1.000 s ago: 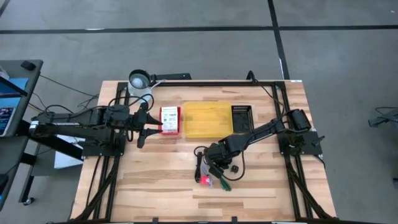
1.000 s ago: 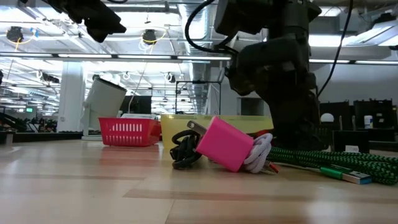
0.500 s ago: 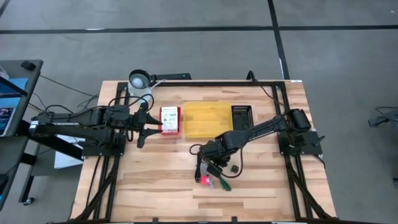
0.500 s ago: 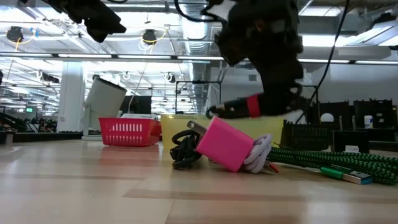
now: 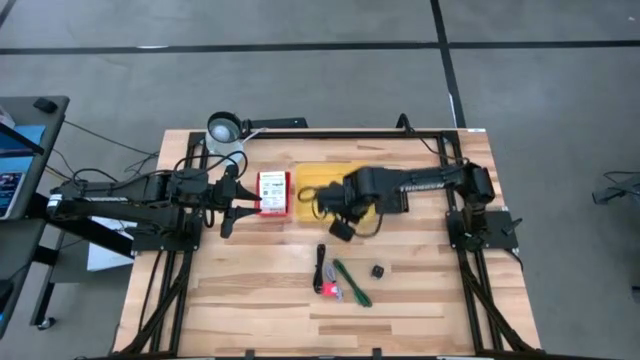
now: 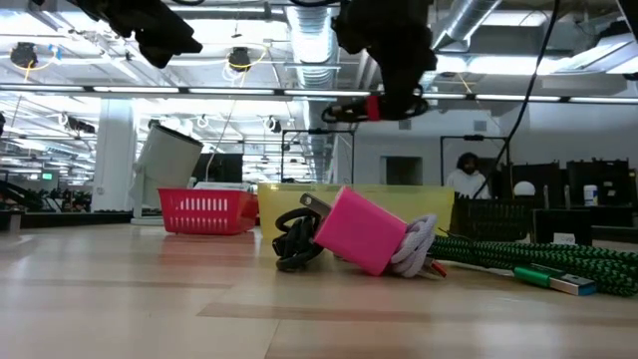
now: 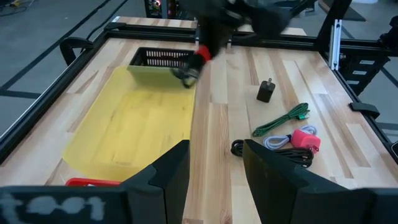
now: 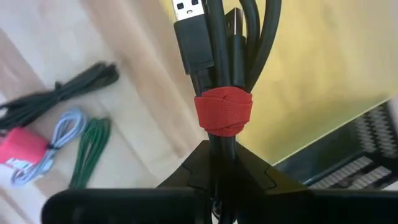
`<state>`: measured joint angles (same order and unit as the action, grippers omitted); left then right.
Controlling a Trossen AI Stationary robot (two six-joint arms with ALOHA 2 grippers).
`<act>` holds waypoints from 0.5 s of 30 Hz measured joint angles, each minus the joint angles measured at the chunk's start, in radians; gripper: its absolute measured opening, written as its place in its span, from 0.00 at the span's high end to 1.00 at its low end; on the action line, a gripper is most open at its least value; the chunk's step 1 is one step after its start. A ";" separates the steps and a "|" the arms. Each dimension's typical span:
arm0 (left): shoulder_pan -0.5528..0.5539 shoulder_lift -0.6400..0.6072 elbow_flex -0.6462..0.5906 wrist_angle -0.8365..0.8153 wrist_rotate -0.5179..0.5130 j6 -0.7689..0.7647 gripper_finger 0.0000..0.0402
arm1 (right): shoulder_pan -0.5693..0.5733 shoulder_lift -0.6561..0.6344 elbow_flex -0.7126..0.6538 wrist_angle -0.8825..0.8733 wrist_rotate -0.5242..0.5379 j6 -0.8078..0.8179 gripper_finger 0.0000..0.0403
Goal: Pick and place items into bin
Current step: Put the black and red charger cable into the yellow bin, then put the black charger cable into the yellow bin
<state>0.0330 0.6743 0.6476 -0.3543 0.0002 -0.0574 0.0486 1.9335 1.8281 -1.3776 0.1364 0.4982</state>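
Note:
My right gripper (image 5: 325,196) hangs over the yellow bin (image 5: 352,178), shut on a black cable bundle with a red tie (image 8: 224,112). A black cable (image 5: 320,268), a green cable (image 5: 351,283), a small pink-red object (image 5: 329,290) and a tiny black cube (image 5: 378,271) lie flat on the table, nearer than the bin. My left gripper (image 7: 214,165) is open and holds nothing. It waits in the air beside the red basket (image 5: 273,194), left of the bin. My right gripper pinches the black cable bundle between its two fingers (image 8: 214,165), just behind the red tie (image 8: 224,124). The bundle is lifted clear of everything and lies about level below the gripper (image 6: 377,108). Its USB plugs (image 8: 189,31) point away from the fingers.
A black mesh basket (image 5: 389,184) adjoins the bin's right side. A white lamp stands at the far left corner. A dark metal frame (image 5: 440,150) runs along the table's edges. Bare wood lies along the near edge (image 5: 260,310).
My right gripper has risen from the pile of items with the cable bundle in its hold. It has swung toward the far edge, over the yellow bin. The bundle is now lifted clear. The other items have stayed where they were.

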 joint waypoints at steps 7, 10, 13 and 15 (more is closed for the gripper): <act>0.000 0.000 0.000 -0.008 0.000 0.000 0.65 | -0.130 0.000 0.035 -0.010 -0.003 -0.176 0.82; 0.000 0.000 0.000 -0.009 0.000 0.000 0.65 | -0.182 0.000 0.035 -0.023 -0.003 -0.208 0.77; 0.000 0.000 0.000 -0.014 0.000 0.000 0.65 | -0.224 0.000 0.035 -0.026 -0.003 -0.211 0.74; 0.000 0.000 0.000 -0.014 0.000 0.000 0.65 | -0.245 0.000 0.035 -0.026 -0.003 -0.214 0.73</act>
<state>0.0330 0.6743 0.6476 -0.3683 0.0006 -0.0570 -0.1962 1.9335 1.8633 -1.4040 0.1333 0.2843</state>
